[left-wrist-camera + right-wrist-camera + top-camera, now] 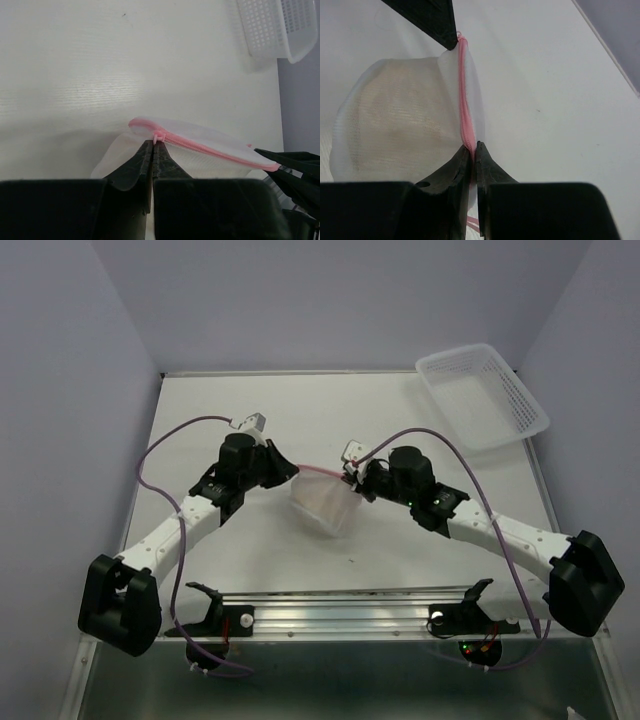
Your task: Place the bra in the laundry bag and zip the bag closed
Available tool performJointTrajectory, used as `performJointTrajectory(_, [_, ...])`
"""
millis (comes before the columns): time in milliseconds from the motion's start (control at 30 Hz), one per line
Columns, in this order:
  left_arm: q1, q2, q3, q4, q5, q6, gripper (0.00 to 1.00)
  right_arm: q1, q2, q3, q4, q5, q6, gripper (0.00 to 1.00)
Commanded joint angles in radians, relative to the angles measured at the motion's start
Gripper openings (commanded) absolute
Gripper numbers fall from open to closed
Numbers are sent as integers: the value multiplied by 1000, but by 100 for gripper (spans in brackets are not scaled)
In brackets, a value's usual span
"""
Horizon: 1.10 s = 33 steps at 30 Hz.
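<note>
— What is everything sitting on?
— A white table (250, 420), matte and flat, filling the middle of the frame.
— And lying on it?
— A white slotted plastic basket (480, 395) in the upper right, at the table's back corner, turned at an angle. There's a small dark speck (352, 560) just below centre. A metal rail (340, 615) runs along the near edge, at the bottom.
— The laundry bag (322, 505)?
— Dead centre (whether its underside touches the table, I can't tell).
</note>
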Motion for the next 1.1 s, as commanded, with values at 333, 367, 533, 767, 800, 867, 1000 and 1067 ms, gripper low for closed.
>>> performJointTrajectory(333, [-89,-91,168,-46,-193,44,0,-33,20,181,-32,-174,63,86])
performJointTrajectory(367, [-97,-84,180,-52,-196,46,0,-33,26,193,-38,-186,54,86])
performJointTrajectory(533, [-133,-54,225,-61,-198,80,0,-33,103,291,-89,-189,-21,86])
performJointTrajectory(767, [-158,-20,231,-20,-84,215,0,-33,170,359,-166,-185,-168,85])
performJointTrajectory(800, [-160,-17,225,-17,-67,239,0,-33,175,360,-179,-188,-188,86])
performJointTrajectory(867, [-158,-8,213,-6,-17,296,0,-33,187,363,-189,-191,-245,86])
performJointTrajectory(1000, [-158,-8,187,25,31,371,0,-33,212,388,-234,-178,-306,86])
performJointTrajectory(1067, [-158,-12,165,37,54,400,0,-33,221,396,-265,-186,-334,87])
